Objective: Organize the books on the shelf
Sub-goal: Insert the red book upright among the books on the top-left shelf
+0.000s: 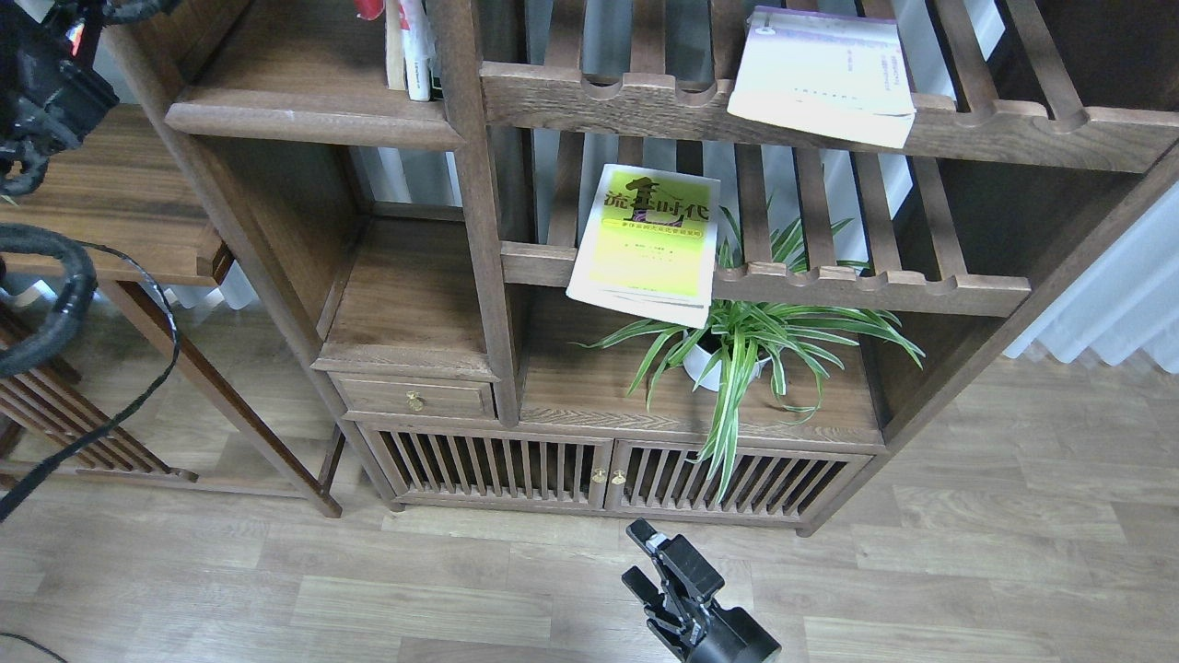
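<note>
- Lying flat on the lower slatted rack (866, 281): yellow-green paperback (649, 241); white-lavender paperback (824, 74) on the upper rack.
- Solid dark-brown shelf board (304, 106) carries upright books (410, 46).
- Right gripper (649, 564) hangs low, fingers parted, empty.
- Left gripper (41, 78): state unclear.

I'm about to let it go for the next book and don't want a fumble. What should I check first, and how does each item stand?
1. Right gripper free: ok, low over the floor, fingers apart, holding nothing.
2. Left gripper placement: cannot tell, only the arm shows at top left.
3. Yellow-green book reachable: ok, flat on the lower slatted rack, front overhanging.
4. White-lavender book: ok, overhanging the upper rack.
5. Space on the solid shelf: ok, bare board left of the standing books.
6. Spider plant below the yellow-green book: not ok, leaves crowd the approach.
</note>
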Available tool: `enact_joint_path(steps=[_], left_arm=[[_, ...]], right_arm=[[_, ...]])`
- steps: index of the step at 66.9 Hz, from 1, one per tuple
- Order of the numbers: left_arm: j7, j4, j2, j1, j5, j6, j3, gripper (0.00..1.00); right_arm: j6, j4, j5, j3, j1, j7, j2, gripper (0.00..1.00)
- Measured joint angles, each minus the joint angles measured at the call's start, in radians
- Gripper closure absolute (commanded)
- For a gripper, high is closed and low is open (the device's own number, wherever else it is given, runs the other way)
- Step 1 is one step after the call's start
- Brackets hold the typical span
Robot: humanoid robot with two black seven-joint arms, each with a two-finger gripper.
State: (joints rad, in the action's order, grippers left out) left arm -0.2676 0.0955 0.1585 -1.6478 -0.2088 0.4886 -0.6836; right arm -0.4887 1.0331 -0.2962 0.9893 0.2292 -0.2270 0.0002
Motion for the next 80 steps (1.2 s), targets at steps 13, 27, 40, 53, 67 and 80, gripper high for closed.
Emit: enact_joint_path(steps=[13,27,40,53,67,80], left_arm=[[0.001,-0.004,0.013,-0.014,0.0,0.0,0.067,0.93],[0.094,-0.005,-0.006,-0.018,-0.001,-0.022,0.073,0.93],[0.138,-0.009,-0.022,-0.02,-0.001,-0.106,0.078,0.93],[0.141,-0.033,-0.019,-0.02,-0.001,-0.134,0.154,0.93],[0.143,-0.04,-0.029,-0.014,-0.001,-0.135,0.199,0.92],[0.163,-0.039,-0.041,-0.012,0.0,-0.135,0.265,0.93]], right_arm=[[0.0,0.018,-0.036,0.002,0.002,0.0,0.0,0.01],[0.0,0.024,-0.072,0.045,-0.001,0.0,0.0,0.01],[0.0,0.024,-0.107,0.071,-0.024,0.007,0.0,0.01],[0.0,0.024,-0.134,0.078,-0.016,0.011,0.0,0.01],[0.0,0.03,-0.172,0.082,0.016,0.011,0.0,0.01],[0.0,0.048,-0.201,0.094,0.044,0.011,0.0,0.01]])
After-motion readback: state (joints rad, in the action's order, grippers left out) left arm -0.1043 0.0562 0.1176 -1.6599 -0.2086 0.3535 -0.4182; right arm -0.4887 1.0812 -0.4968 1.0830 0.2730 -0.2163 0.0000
